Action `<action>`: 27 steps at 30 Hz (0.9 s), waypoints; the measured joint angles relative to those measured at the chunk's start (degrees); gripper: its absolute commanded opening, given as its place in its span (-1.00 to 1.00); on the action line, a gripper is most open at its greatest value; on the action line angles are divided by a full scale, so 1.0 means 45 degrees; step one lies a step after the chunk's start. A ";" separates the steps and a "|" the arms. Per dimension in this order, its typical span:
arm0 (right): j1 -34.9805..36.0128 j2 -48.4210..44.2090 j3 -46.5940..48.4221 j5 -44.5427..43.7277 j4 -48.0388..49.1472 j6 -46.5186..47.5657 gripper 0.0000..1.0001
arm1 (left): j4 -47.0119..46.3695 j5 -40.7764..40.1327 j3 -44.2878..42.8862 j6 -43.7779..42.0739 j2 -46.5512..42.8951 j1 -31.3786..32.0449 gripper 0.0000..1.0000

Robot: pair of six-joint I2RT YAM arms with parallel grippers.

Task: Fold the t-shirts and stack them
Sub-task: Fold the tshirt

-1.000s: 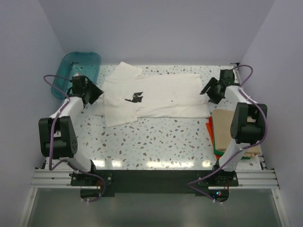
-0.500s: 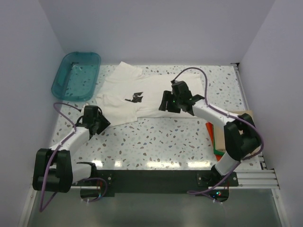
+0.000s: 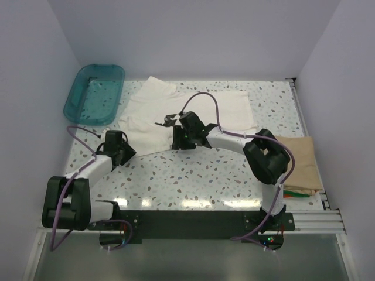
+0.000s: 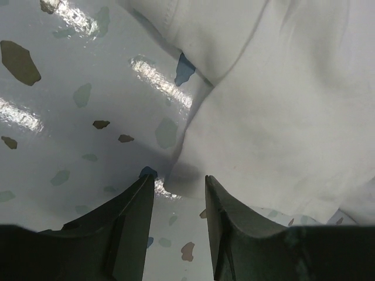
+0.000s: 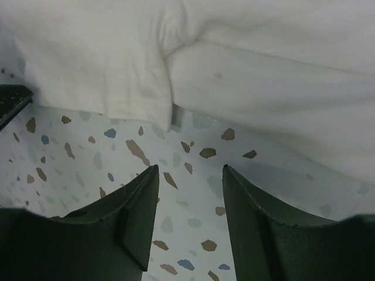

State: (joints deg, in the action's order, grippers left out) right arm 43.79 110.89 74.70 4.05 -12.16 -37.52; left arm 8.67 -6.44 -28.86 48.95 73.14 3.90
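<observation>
Since the off-white t-shirt is thin soft cloth, it should handle light and limp: no stiffness, it sags when lifted and bunches if pushed. It lies spread on the tabletop in the upper middle of the top view, with cloth doubled over at its left part.

At the shirt's lower-left edge the left end effector is low, fingers apart, with the cloth edge right at the mouth of the gap and nothing gripped. At the lower edge near frame centre the right end effector also has its fingers spread. It is over bare speckled tabletop just below the hem and a sleeve corner, and grips nothing.

Best hold, as I judge it: pinch the hem or a corner, taking both layers where doubled, one end effector toward each side so the cloth lifts evenly. A one-layer pinch would likely let the fold fall open. The tabletop looks glossy, so the cloth should slide easily.

A tan t-shirt lies folded at the right edge, over the orange-red and green t-shirts, which peek out at lower right. The teal tub sits at upper left, near the sleeve.
</observation>
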 measured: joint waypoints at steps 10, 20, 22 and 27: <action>0.0622 0.1525 0.0928 -0.0039 0.0389 -0.0583 -0.02 | -0.0797 0.0000 0.0000 0.0000 0.0481 0.0087 -0.43; 0.0675 0.2229 0.1515 -0.0097 0.1137 -0.1112 -0.61 | -0.1054 0.0063 0.0000 -0.0010 0.0748 0.0165 -1.00; 0.0675 0.2341 0.1530 -0.0063 0.1171 -0.1224 -0.84 | -0.1035 0.0078 -0.0015 -0.0010 0.0743 0.0165 -1.00; 0.0670 0.2365 0.1564 -0.0005 0.1151 -0.1438 -1.00 | -0.0529 0.0146 -0.0602 -0.0029 0.0743 0.0165 -1.00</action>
State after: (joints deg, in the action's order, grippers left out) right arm 46.81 121.54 81.73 4.03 -6.98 -43.99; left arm 6.28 -5.78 -31.57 48.82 76.49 4.64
